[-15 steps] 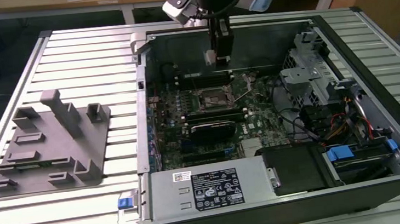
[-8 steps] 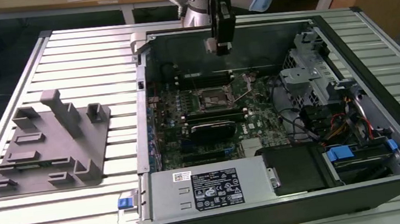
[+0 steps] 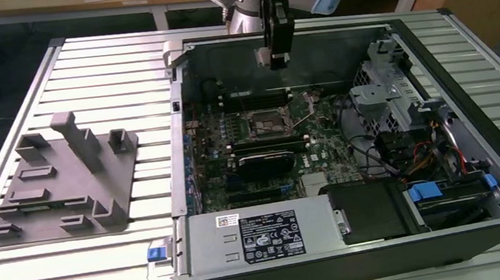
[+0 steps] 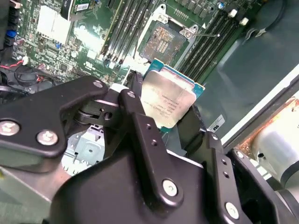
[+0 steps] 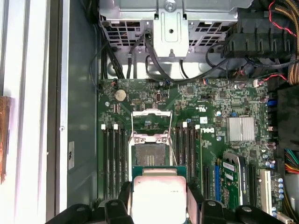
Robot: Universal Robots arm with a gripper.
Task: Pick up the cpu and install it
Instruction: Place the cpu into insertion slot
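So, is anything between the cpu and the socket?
No. In the first wrist view the cpu, held in the jaws, hangs short of the open socket, with nothing in between.

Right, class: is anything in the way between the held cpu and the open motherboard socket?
Nothing visible does. The gripper holds the cpu above the motherboard; the socket lies uncovered, its retaining frame swung back, and the space between looks free.

cpu [image 4: 168,100]: silver metal top, dull sheen. fingers [image 4: 140,128]: matt black. tabletop [image 3: 106,71]: ribbed metal. fixture tray [image 3: 62,192]: matt grey plastic.
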